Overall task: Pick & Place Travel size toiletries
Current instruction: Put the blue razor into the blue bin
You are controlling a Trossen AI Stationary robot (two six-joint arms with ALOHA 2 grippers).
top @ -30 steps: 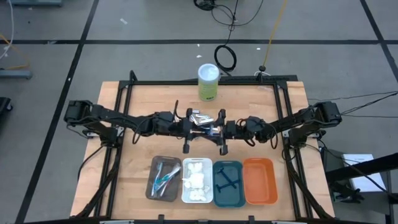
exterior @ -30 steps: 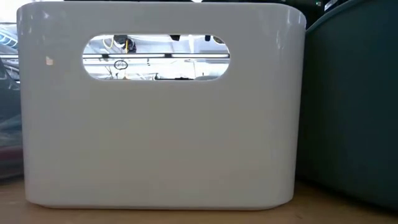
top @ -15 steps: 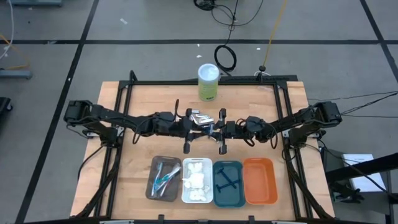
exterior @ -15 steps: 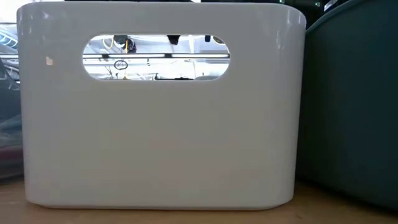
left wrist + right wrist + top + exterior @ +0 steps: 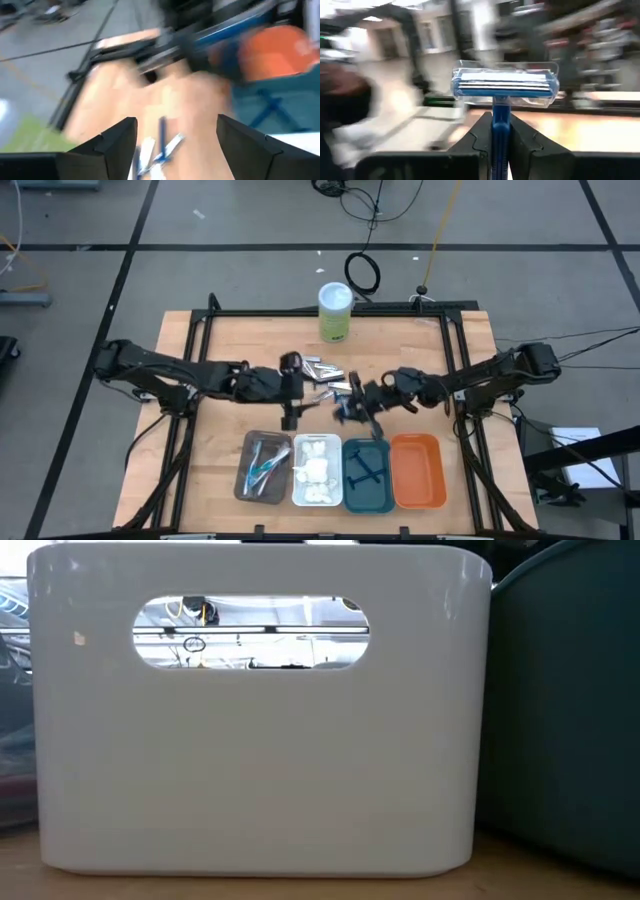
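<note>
**Razor Transferred to Right Arm; Left Fingers Released**

Nearest the table's front edge stand four trays in a row: the brown tray (image 5: 247, 478) holds toothbrushes, the white tray (image 5: 297, 480) holds white wads, the teal tray (image 5: 350, 492) holds dark blue razors, and the orange tray (image 5: 416, 472) shows nothing inside.

Just behind the teal tray, the right gripper (image 5: 352, 406) has swung away from the table centre toward the trays. Its fingers (image 5: 479, 131) are pressed together on the handle of a blue razor (image 5: 504, 88), blade head upright beyond the fingertips.

The left gripper (image 5: 291, 392), a second ago clamped at the centre alongside the right, has spread its fingers (image 5: 118, 139) wide and holds nothing. Judged as a completed hand-over; placement in the teal tray likely follows.

Farther back, silver tools (image 5: 322, 367) and further pieces (image 5: 159, 149) remain loose on the table (image 5: 240, 340).
</note>
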